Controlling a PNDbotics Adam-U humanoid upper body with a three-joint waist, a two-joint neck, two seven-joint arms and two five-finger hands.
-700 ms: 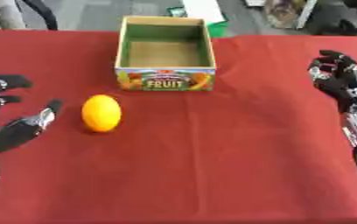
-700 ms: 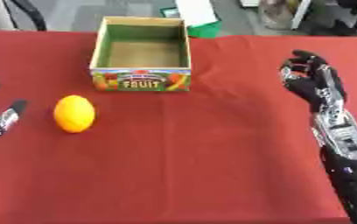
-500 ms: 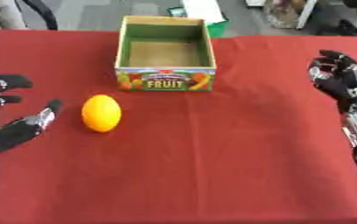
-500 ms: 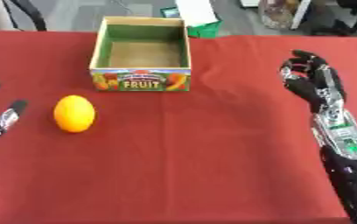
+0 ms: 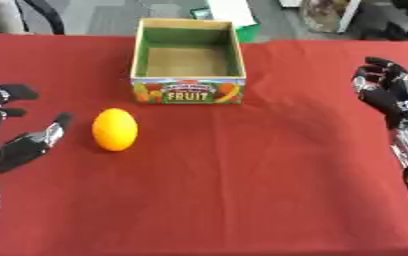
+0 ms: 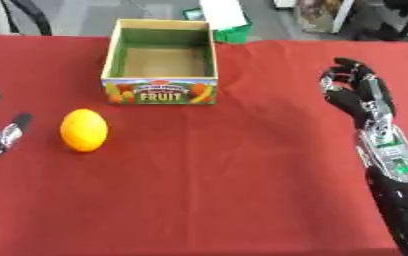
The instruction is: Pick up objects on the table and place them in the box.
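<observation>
Orange oval fruit (image 5: 115, 129) sits on the red tablecloth (image 5: 242, 180), just in front-left of the open cardboard "FRUIT" box (image 5: 188, 61), which looks empty. Left hand (image 5: 19, 145) is just beside it, fingers spread, holding nothing. Right hand (image 6: 356, 92) idle, relaxed, far right. Suggest: wrap from the left side, lift clear of the box wall, then release inside.

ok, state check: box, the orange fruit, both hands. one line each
box: upright, open on top, nothing visible inside
orange fruit: lying on the red cloth, left of and nearer than the box, apart from it, untouched
left hand: open, fingers spread, just left of the fruit, not touching it
right hand: open, fingers relaxed and slightly bent, at the right side over the cloth, holding nothing
</observation>
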